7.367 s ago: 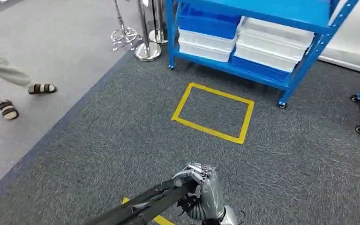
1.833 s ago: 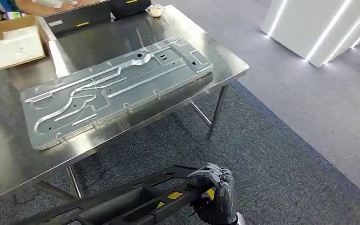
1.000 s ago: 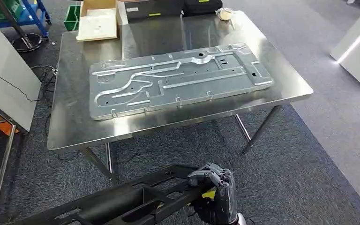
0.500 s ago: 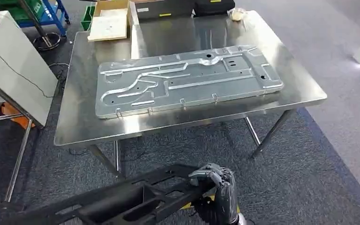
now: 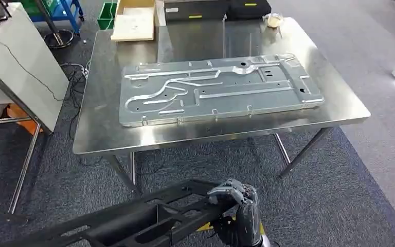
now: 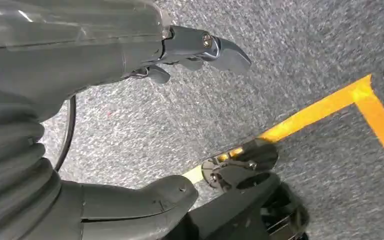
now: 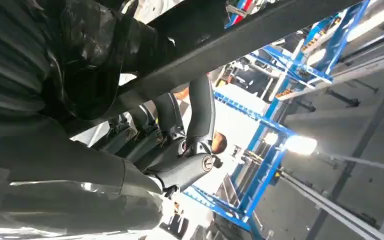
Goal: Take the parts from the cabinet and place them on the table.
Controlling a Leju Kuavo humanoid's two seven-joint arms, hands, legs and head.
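Head view: the right hand (image 5: 236,208) curls its fingers over one end of a long black openwork plastic frame part (image 5: 133,221), carried low over the carpet, short of the stainless steel table (image 5: 103,139). It looks stiff and fairly light but unwieldy, so a hold nearer mid-length on a rail would probably steady it (one-ended, it may sag). An open cardboard box (image 5: 133,20) at the table's far edge holds a pale sheet.

Left wrist view: the left hand (image 6: 130,100) holds nothing, thumb and fingers apart.

Right wrist view: dark fingers (image 7: 200,110) wrap the black bar.
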